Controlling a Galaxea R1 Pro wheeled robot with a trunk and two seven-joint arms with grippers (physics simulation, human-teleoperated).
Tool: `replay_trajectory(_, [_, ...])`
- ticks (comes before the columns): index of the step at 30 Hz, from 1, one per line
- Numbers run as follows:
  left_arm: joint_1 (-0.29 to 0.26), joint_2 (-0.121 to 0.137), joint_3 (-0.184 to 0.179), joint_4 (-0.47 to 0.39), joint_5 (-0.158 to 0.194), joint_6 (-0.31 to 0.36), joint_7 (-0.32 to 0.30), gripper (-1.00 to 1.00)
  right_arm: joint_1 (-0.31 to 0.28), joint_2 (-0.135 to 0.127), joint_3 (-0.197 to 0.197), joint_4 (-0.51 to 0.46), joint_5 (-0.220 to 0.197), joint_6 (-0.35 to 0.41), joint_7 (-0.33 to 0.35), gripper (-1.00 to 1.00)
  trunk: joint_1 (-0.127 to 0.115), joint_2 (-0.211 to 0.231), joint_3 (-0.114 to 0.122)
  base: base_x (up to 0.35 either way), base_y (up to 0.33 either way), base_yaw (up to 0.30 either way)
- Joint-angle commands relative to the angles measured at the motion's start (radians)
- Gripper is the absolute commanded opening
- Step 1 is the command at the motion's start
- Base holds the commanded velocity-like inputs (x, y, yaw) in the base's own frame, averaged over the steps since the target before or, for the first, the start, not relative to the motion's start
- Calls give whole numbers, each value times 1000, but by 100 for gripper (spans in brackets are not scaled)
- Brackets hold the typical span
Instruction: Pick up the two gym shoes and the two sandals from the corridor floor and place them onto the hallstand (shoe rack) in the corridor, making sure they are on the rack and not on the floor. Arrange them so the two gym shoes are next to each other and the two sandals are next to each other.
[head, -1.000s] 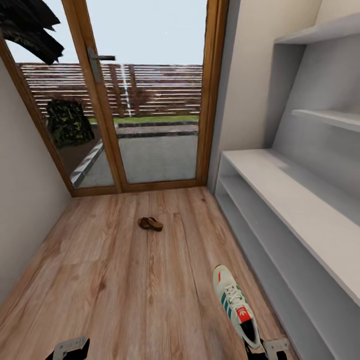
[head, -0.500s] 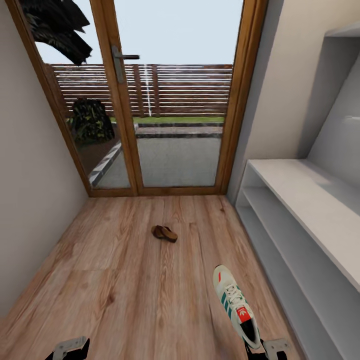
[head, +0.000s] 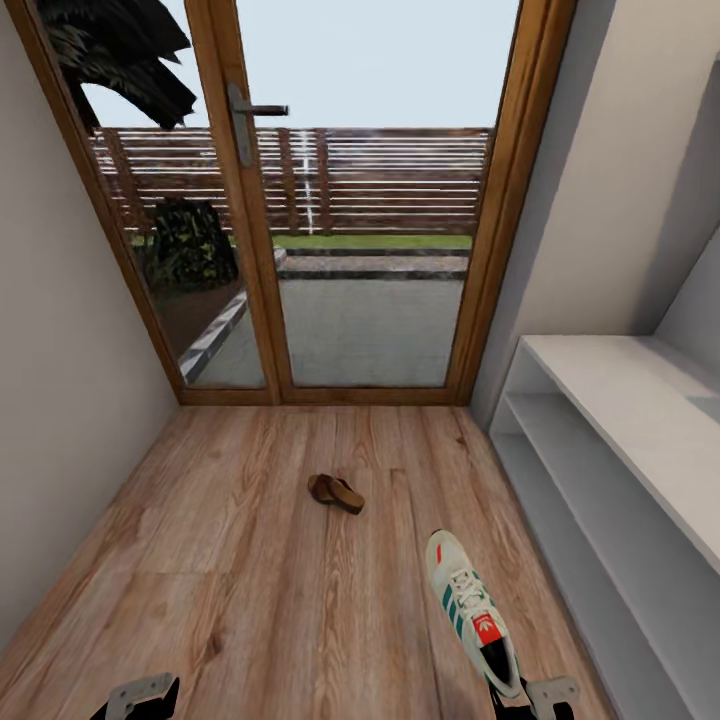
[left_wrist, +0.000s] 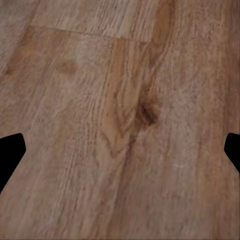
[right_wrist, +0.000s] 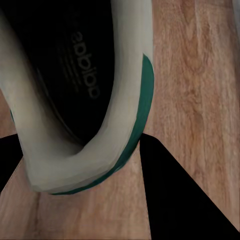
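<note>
**Gym shoe gripped at its heel, sandal out on the boards**

Gym shoe (head: 472, 612) sits in my right gripper (head: 535, 697), held by the heel rim, toe pointing away from me toward the glass door (head: 365, 200); in my right wrist view the cream collar with its green trim (right_wrist: 95, 100) lies between my dark fingers (right_wrist: 185, 195), the wood floor (head: 250, 560) behind it; one dark brown sandal (head: 335, 493) lies on the planks farther ahead, well apart from the shoe, nearer the door; the grey hallstand (head: 620, 400) runs along the wall on my right, its top and shelves bare where I can see them; my left gripper (head: 135, 697) hangs over plain floor (left_wrist: 120, 120), fingers (left_wrist: 10, 150) spread wide with nothing between them.
</note>
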Motion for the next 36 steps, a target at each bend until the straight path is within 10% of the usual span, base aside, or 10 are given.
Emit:
replay_trajectory(1, [-1,0,8,1,2,-2,-10,100,-1,0,-9,0,0,-3,10,-100,0,0,-1,339,0,2])
replay_trajectory(36, [-1,0,8,1,2,-2,-10,100,-1,0,-9,0,-2,-3,10,-100,0,0,-1,324,-44,126])
